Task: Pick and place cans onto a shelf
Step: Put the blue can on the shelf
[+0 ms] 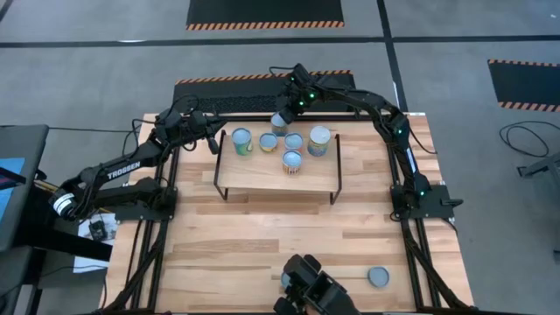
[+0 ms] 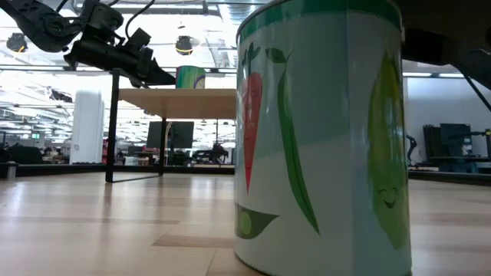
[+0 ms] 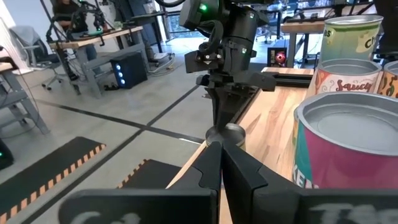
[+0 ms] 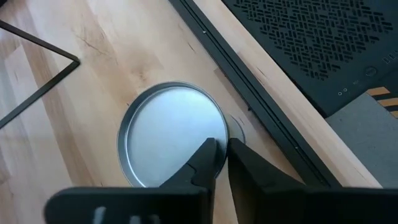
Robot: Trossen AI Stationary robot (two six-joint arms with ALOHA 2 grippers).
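The right gripper point(image 4: 221, 163), fingers narrowed over a can point(image 4: 171, 130) behind the shelf point(image 1: 278, 171), sits at upper centre. Left gripper point(image 3: 220, 167) fingers are closed, empty, beside the shelf.

Left arm: I had it stretched toward the shelf's left end, left gripper point(image 1: 213, 140) closed.
Right arm: I saw it reaching across the far edge, right gripper point(image 4: 221, 163) pointing down, fingers nearly together.
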